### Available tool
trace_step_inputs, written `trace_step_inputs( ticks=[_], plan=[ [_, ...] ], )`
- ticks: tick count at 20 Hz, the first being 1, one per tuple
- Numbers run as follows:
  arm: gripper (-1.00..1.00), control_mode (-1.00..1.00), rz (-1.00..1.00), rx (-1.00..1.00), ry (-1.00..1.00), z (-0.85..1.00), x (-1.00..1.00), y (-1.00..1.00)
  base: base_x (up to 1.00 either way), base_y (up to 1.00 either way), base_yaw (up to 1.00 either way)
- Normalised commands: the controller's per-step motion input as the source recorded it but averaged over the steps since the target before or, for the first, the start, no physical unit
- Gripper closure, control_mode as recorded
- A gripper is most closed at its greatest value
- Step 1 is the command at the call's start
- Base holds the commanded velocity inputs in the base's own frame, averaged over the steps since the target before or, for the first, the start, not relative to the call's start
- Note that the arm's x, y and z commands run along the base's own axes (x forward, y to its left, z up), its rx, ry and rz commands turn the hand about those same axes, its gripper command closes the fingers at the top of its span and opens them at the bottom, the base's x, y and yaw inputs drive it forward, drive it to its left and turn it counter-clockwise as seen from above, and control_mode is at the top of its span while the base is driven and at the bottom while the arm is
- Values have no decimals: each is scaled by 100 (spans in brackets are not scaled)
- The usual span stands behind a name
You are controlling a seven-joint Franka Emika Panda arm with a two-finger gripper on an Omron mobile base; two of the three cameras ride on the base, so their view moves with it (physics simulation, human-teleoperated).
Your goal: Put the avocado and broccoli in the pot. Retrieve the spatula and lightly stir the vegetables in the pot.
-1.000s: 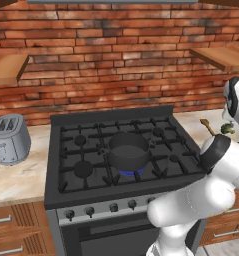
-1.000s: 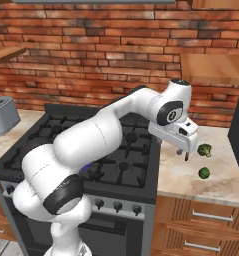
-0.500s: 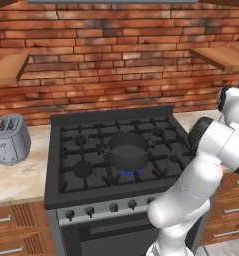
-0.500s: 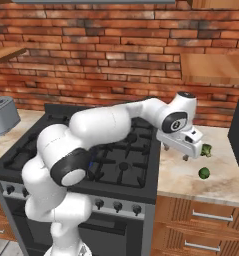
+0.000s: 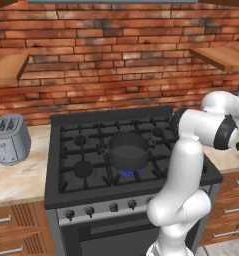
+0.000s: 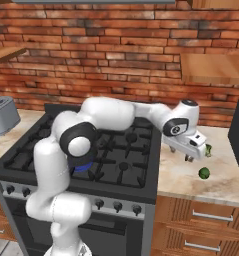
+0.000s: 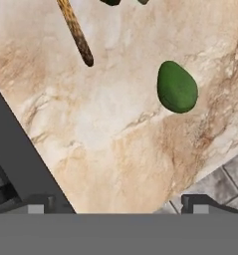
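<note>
Sitting on the stove (image 5: 91, 165), the pot (image 5: 128, 151) holds nothing visible.

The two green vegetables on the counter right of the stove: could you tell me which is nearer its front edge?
The avocado, round, smooth and dark green; the lumpy broccoli lies farther back, beside the gripper.

Brick wall (image 5: 116, 65), perhaps marble counter (image 6: 191, 180)

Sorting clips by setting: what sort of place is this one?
A rendered home kitchen, it seems: a gas stove with a pot on a burner, a toaster on the stone counter, a brick wall behind, and wooden drawers below.
</note>
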Motion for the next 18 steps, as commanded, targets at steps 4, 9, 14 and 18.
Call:
trace_step_inputs(
  ticks=[4, 9, 14, 18],
  plan=[
    [-100, -100, 0, 0, 0, -17, 0, -44, 0, 0, 0],
    [-100, -100, 6, 0, 0, -11, 0, -29, 0, 0, 0],
    [-100, -100, 4, 0, 0, -10, 0, -18, 0, 0, 0],
    [-100, -100, 2, 0, 0, -34, 0, -11, 0, 0, 0]
  ],
)
